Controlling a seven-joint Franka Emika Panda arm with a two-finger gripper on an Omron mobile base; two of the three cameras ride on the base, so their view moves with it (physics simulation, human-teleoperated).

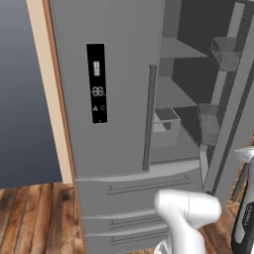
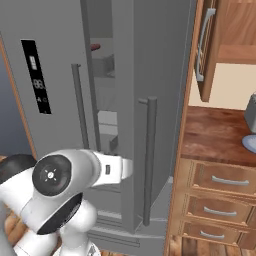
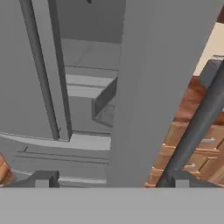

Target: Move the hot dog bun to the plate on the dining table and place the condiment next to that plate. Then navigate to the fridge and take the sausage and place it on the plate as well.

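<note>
Ahead, smooth grey metallic fridge (right door ajar), the open door's edge between the gripper's wide-spread fingers, long bar handle at the right finger.

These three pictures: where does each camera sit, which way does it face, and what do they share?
Left base view: behind the arm on its left, facing the fridge, whose right door is swung open onto grey shelves; the white arm rises at lower right.
Right base view: behind on the right, looking past the open door's handle toward wooden drawers; the arm's joints fill lower left.
Hand view: on the hand, looking along the open gripper at the door's edge.
Shared: all three show the same open fridge.
</note>
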